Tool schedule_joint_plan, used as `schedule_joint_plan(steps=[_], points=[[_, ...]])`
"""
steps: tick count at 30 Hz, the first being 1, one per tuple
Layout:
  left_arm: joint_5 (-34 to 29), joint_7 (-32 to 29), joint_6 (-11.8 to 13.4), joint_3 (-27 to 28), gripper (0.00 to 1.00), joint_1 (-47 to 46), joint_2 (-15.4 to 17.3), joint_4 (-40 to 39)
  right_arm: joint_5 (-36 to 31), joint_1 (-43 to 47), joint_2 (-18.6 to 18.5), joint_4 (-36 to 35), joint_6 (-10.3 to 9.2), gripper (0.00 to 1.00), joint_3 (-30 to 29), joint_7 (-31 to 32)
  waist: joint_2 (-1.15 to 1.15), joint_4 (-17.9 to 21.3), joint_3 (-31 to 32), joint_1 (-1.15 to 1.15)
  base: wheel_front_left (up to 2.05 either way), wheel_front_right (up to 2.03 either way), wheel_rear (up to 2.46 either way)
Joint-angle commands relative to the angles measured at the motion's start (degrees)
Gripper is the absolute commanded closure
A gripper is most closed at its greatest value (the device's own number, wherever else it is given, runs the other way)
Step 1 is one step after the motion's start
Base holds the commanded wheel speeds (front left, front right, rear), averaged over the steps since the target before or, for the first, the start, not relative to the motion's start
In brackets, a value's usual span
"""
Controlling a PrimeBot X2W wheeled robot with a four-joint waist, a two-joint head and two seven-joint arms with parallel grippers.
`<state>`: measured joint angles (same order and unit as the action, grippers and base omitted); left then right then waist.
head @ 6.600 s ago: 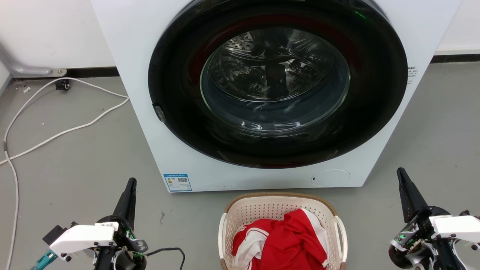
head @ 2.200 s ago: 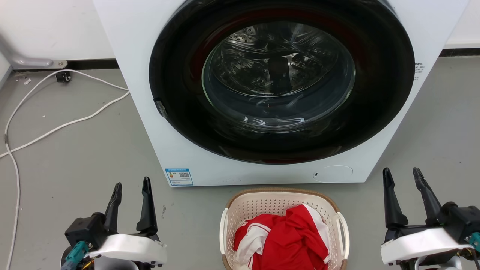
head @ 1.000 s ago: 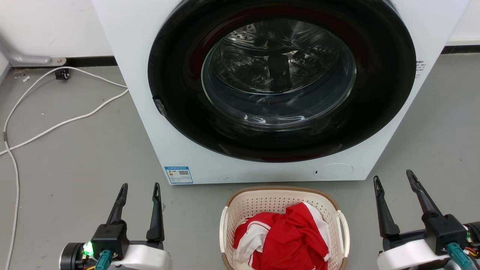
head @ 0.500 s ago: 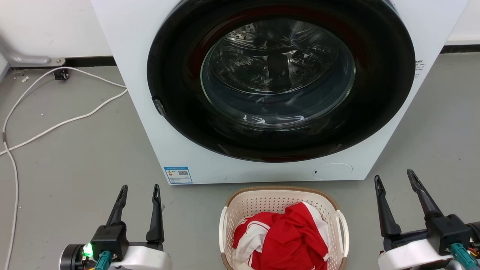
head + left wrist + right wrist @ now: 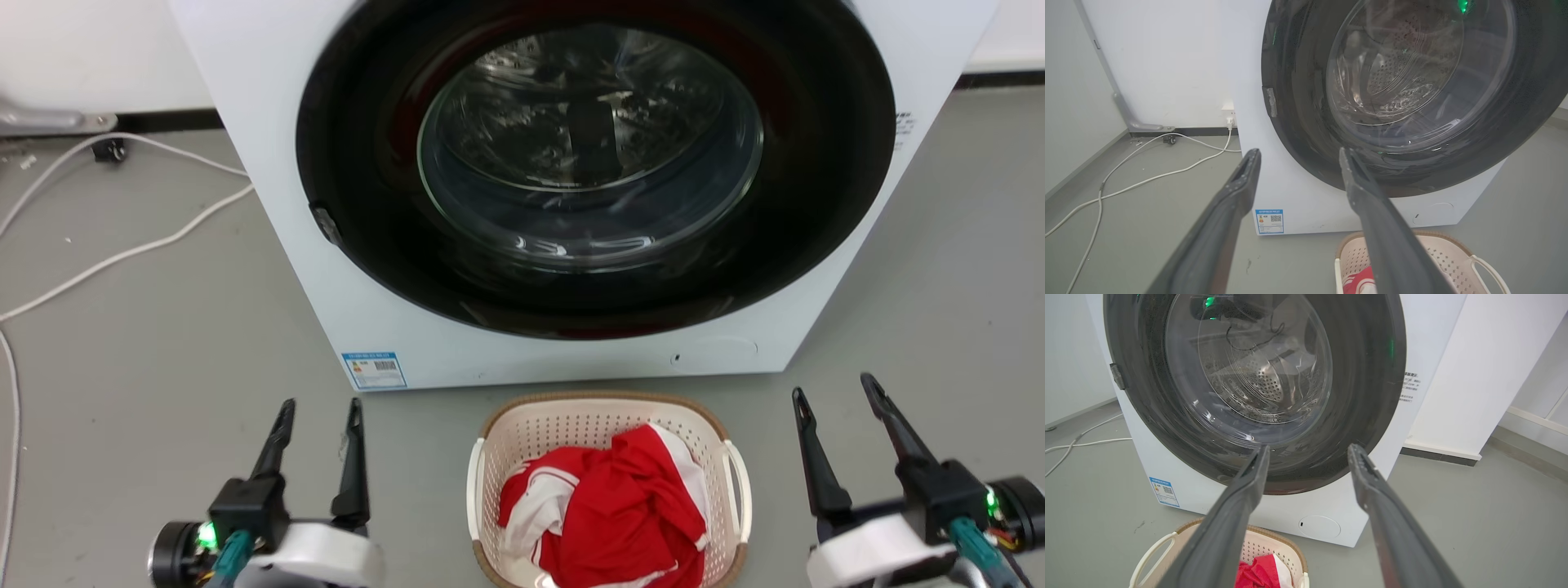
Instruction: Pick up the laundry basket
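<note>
The laundry basket (image 5: 600, 399) sits on the grey floor (image 5: 163, 343) just in front of the washing machine (image 5: 269, 212), a red and white cloth (image 5: 620, 498) heaped inside. The left tool (image 5: 321, 404) and right tool (image 5: 833, 385) flank it, well apart from it on either side; each is spread wide and holds nothing, and both point toward the machine.

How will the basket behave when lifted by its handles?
Probably light: the laundry basket is perforated plastic holding only a crumpled red-and-white garment. Walls may flex somewhat. Lifted by one white handle alone, it would likely tilt.
</note>
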<state>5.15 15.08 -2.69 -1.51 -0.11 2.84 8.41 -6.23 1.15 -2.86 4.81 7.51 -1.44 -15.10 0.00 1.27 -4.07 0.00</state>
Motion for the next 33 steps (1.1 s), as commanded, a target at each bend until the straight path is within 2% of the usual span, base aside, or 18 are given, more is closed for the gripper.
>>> schedule_joint_plan(steps=[1, 13, 25, 33], points=[[-0.24, 0.14, -0.34, -0.34, 0.00, -1.09, 0.06, 0.52, -0.35, -1.37, -0.03, 0.37, -0.04, 0.00, -0.09, -0.10, 0.00, 0.30, -0.92, 0.00, 0.00, 0.00, 0.00], [-1.46, 0.14, -1.08, -5.24, 0.00, -13.87, 0.09, 16.15, -5.42, -12.57, 0.00, 11.90, -0.04, 0.00, -0.33, -0.10, 0.00, 1.60, -11.30, 0.00, 0.00, 0.00, 0.00], [-1.41, 0.14, -3.39, -7.35, 0.00, -28.15, 0.13, 34.32, -9.19, -25.00, -1.29, 30.94, -0.05, 0.00, -0.09, -0.11, 0.00, 2.60, -23.56, 0.00, 0.00, 0.00, 0.00], [-1.70, 0.14, -4.21, -9.74, 0.00, -36.39, 0.11, 44.84, -8.98, -33.52, -2.69, 42.49, -0.05, 0.00, 0.76, -0.10, 0.00, 2.49, -31.17, 0.00, 0.00, 0.00, 0.00]])
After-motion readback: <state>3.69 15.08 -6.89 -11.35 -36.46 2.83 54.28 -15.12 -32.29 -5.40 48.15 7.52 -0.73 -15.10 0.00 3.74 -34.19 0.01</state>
